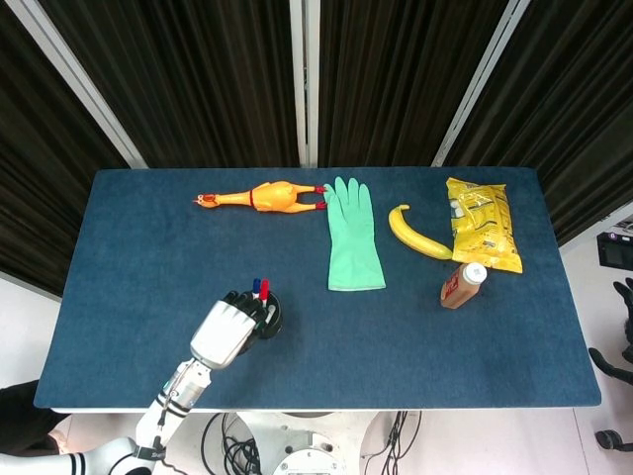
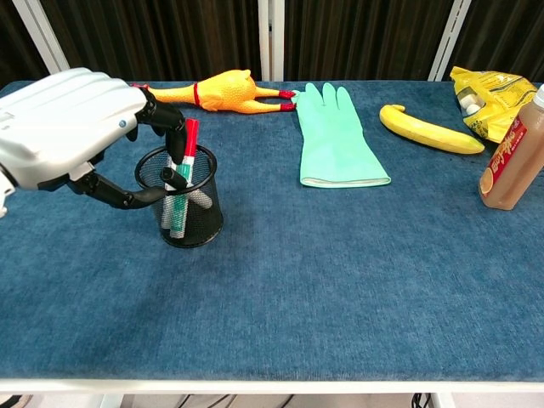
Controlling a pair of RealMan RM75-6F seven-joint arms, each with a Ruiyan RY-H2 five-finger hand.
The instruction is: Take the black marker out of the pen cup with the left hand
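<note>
left hand fingers apart over pen cup | black marker inside, seemingly ungripped

Left hand: glossy white ridged shell, black fingers; silver forearm with dark bands

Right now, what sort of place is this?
Probably a robot test lab: a blue felt-covered table against black curtains, set with unrelated props such as a yellow rubber chicken and a green rubber glove.
</note>
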